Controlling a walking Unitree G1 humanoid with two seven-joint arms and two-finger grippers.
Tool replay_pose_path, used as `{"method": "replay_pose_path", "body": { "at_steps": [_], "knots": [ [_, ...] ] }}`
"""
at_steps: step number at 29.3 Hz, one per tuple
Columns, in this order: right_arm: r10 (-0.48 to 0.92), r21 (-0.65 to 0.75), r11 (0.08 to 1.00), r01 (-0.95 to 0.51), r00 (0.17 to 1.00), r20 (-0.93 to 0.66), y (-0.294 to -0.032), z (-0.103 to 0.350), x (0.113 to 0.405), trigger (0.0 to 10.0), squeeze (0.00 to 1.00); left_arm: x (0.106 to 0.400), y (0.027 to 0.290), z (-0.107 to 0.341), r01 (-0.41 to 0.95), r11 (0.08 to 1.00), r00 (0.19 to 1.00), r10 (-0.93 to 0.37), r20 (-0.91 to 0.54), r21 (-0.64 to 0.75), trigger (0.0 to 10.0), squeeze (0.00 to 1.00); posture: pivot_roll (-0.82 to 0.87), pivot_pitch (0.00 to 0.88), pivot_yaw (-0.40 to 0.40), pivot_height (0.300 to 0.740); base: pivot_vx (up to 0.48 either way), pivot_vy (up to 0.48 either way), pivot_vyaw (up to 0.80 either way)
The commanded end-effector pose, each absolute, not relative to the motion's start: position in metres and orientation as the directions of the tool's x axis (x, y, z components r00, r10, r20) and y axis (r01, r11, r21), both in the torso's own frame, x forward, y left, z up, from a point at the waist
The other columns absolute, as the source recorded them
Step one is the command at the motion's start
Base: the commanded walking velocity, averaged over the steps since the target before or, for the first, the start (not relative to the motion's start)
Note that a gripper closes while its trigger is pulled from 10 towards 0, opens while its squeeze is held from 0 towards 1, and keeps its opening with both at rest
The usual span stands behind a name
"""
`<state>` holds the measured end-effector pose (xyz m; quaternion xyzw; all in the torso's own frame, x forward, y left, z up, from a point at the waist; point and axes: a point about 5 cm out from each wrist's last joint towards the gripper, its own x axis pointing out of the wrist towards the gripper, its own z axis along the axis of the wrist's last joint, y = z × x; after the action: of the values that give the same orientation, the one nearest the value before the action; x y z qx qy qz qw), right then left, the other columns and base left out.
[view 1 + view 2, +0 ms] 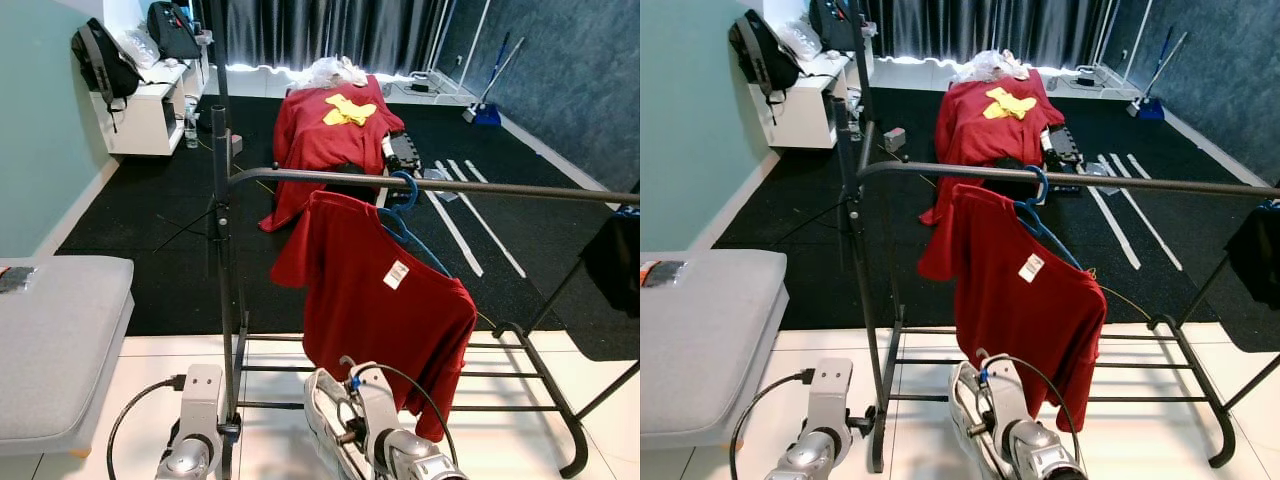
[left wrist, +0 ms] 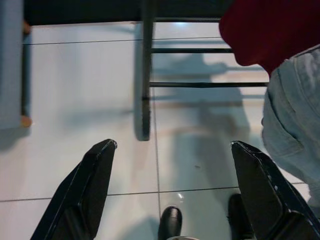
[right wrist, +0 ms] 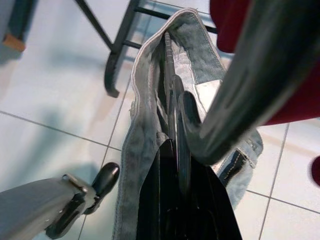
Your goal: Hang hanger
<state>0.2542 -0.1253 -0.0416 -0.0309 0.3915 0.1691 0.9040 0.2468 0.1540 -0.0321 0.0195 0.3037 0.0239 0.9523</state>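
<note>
The right gripper point(image 3: 175, 165) clamps a grey hanger point(image 3: 187, 117) carrying pale denim jeans point(image 3: 145, 100). The left gripper point(image 2: 172, 150) hangs open above white tiles point(image 2: 75, 75), beside the black metal clothes rack point(image 1: 400, 183).

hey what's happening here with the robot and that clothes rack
The robot stands in front of a black clothes rack where a red t-shirt already hangs on a blue hanger. Its right claw is shut on a hanger carrying light denim jeans, held low, below the rail and not yet hung. The left claw is open over the white tile floor, holding nothing.
</note>
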Motion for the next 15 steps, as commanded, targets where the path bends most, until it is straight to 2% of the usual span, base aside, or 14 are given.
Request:
{"method": "replay_pose_path", "body": {
  "at_steps": [1, 5, 9, 14, 15],
  "knots": [
    [0.267, 0.081, 0.951, -0.298, 0.664, -0.699, -0.129, -0.038, 0.259, 10.0, 0.0, 0.245, 0.151, -0.033, -0.024, 0.998, 0.814, 0.053, -0.579, 0.058, 10.0, 0.0, 0.08, 0.039, -0.101, 0.74, 0.0, 0.0, 0.0],
    [0.279, 0.077, 0.944, -0.321, 0.654, -0.704, -0.129, -0.038, 0.258, 10.0, 0.0, 0.245, 0.151, -0.033, -0.036, 0.997, 0.819, 0.069, -0.569, 0.069, 10.0, 0.0, 0.09, 0.042, -0.111, 0.74, 0.0, 0.0, 0.0],
    [0.348, 0.077, 0.905, -0.418, 0.626, -0.698, -0.118, -0.039, 0.254, 10.0, 0.0, 0.245, 0.154, -0.032, -0.046, 0.997, 0.823, 0.074, -0.563, 0.063, 10.0, 0.0, 0.09, 0.042, -0.11, 0.74, 0.0, 0.0, 0.0],
    [0.355, 0.04, 0.896, -0.443, 0.659, -0.663, -0.12, -0.036, 0.257, 10.0, 0.0, 0.246, 0.154, -0.027, -0.035, 0.999, 0.851, 0.043, -0.523, 0.025, 10.0, 0.0, 0.1, 0.035, -0.108, 0.74, 0.0, 0.0, 0.0],
    [0.384, 0.013, 0.87, -0.493, 0.659, -0.647, -0.12, -0.034, 0.256, 10.0, 0.0, 0.245, 0.156, -0.026, -0.04, 0.999, 0.855, 0.043, -0.517, 0.018, 10.0, 0.0, 0.1, 0.036, -0.107, 0.74, 0.0, 0.0, 0.0]
  ]
}}
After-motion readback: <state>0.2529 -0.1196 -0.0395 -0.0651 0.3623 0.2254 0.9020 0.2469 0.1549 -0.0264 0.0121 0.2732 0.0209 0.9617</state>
